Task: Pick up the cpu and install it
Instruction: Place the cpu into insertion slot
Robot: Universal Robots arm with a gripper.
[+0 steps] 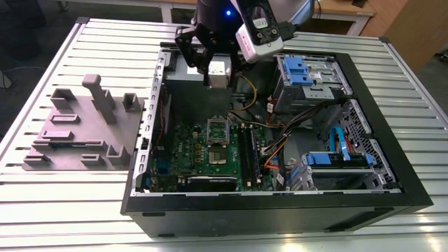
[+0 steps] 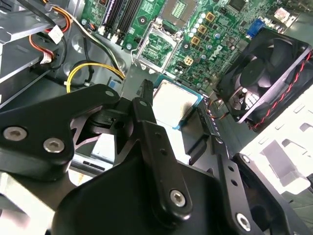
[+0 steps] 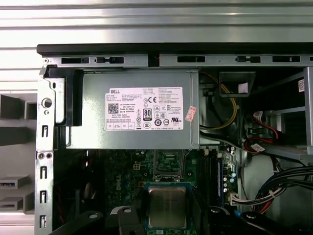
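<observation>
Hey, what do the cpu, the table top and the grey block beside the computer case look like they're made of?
The cpu: a dull silvery metal lid with a soft sheen and a greenish board rim. The table top: likely aluminium, with pale ribbed slats catching glare. The grey block: probably matte plastic, going by its uniform colour and lack of shine.

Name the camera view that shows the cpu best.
First wrist view: the cpu faces the camera squarely, metal top clear, between the jaws. The second wrist view shows it slanted, partly hidden; the exterior view, a small pale patch.
</observation>
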